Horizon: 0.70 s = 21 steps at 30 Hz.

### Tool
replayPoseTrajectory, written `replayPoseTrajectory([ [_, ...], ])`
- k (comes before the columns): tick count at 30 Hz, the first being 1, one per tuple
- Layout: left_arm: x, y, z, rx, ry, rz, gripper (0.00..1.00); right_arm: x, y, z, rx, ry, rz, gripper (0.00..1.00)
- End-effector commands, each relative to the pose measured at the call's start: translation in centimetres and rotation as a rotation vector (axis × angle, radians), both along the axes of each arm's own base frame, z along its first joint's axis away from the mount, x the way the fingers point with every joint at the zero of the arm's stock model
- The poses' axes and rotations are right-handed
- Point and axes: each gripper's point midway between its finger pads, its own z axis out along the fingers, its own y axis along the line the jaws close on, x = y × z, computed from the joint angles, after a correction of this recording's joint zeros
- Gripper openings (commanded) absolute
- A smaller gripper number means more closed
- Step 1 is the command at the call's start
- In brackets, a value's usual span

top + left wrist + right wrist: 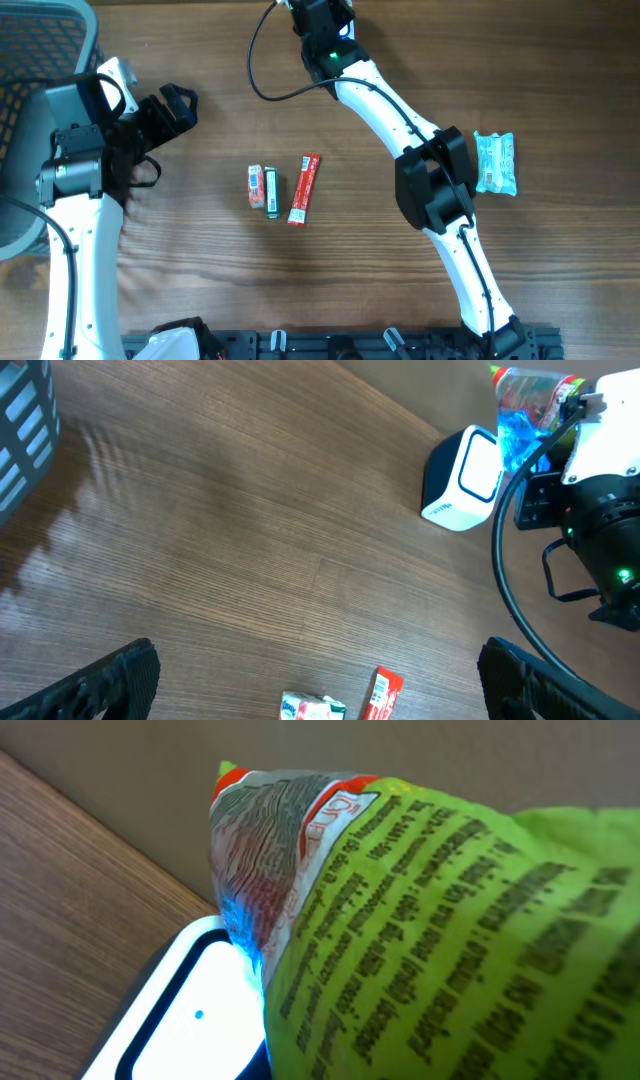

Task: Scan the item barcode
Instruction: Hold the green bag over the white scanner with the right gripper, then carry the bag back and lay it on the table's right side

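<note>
Right jaws grip the seemingly light, slippery snack bag at twelve o'clock, best by its seam; left jaws stand open.

White arms, blk joints, cable

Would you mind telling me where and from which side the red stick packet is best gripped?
Probably from straight above, since the red stick packet lies flat on the table. Pinch it across its narrow width, near the far end, where it leans away from the small packs on its left and leaves more room.
</note>
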Motion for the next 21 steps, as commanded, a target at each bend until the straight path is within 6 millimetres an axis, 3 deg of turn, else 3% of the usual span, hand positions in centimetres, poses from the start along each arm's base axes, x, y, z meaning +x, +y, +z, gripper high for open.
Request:
replayPoseTrajectory([
  [1, 0.3, 0.3, 0.5, 0.018, -0.015, -0.003, 1.0, -1.0, -1.0, 7.4, 0.087, -0.079, -0.038, 0.04],
  [6, 0.3, 0.3, 0.5, 0.019, -0.015, -0.003, 1.0, -6.0, -3.9, 14.3, 0.188, -0.008, -0.084, 0.04],
  [9, 0.3, 0.3, 0.5, 0.019, -0.015, -0.003, 1.0, -10.5, -5.9, 16.1, 0.264, 0.142, -0.054, 0.04],
  [11, 0.3, 0.3, 0.5, 0.018, -0.015, -0.003, 1.0, -13.7, -6.9, 16.2, 0.305, 0.275, -0.013, 0.04],
  [15, 0.3, 0.3, 0.5, 0.019, -0.015, -0.003, 1.0, -20.5, -10.2, 13.4, 0.383, 0.635, 0.02, 0.04],
  [17, 0.3, 0.3, 0.5, 0.019, -0.015, -0.003, 1.0, -22.4, -11.9, 11.6, 0.393, 0.764, -0.016, 0.04],
  [21, 0.3, 0.3, 0.5, 0.018, -0.015, -0.003, 1.0, -25.5, -16.2, 5.9, 0.368, 1.023, -0.173, 0.04],
])
